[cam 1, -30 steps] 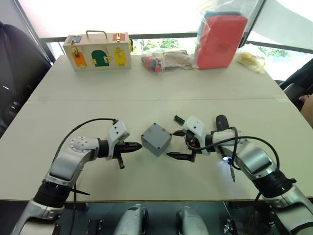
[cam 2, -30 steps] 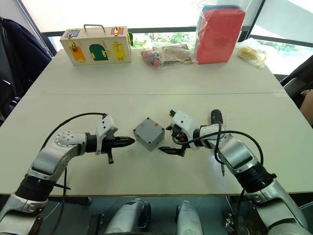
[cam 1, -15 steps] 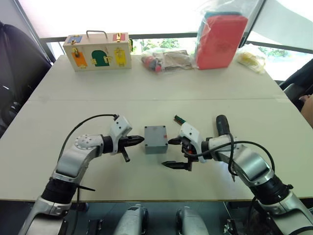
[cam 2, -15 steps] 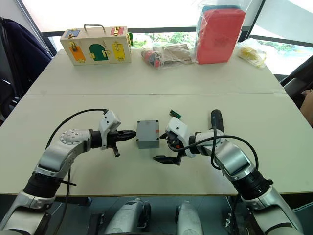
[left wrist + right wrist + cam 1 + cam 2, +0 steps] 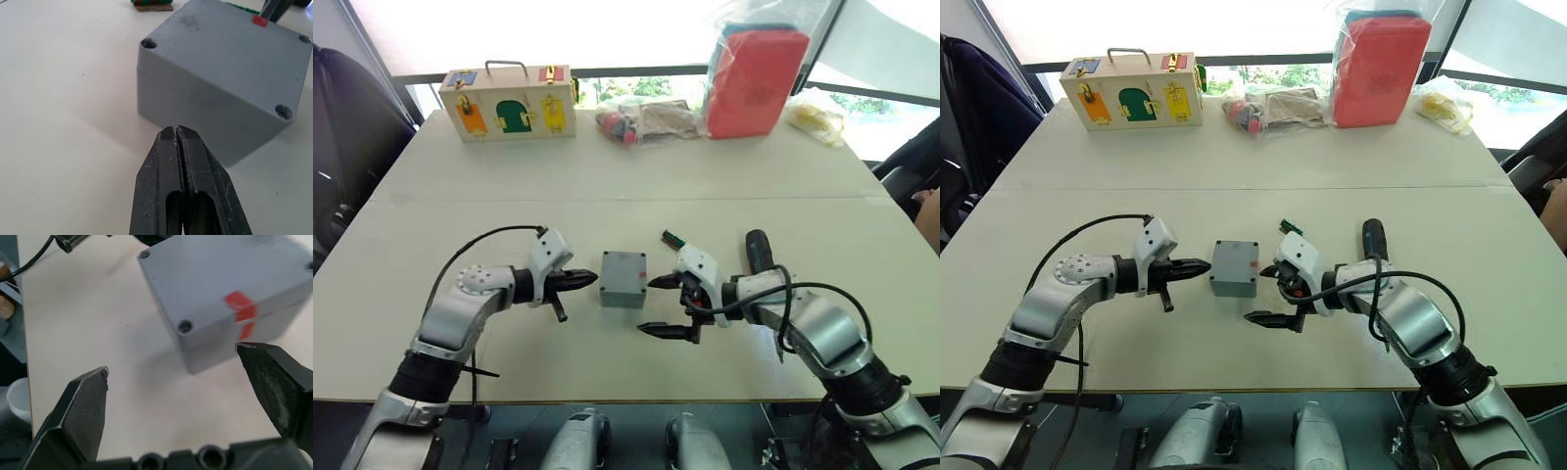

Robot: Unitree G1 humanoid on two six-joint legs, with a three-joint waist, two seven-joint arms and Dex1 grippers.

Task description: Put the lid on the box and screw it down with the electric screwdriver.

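Box (image 5: 623, 278), lidded, looked light, rigid, slippery; best gripped across flat sides. Left gripper (image 5: 592, 280) pinched together; right gripper (image 5: 652, 305) spread apart.

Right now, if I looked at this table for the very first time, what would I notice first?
Probably the grey box in the middle of the table, its lid already on. The left gripper, shut, and the right gripper, wide open, point at it. At the far edge stands a bright red case.
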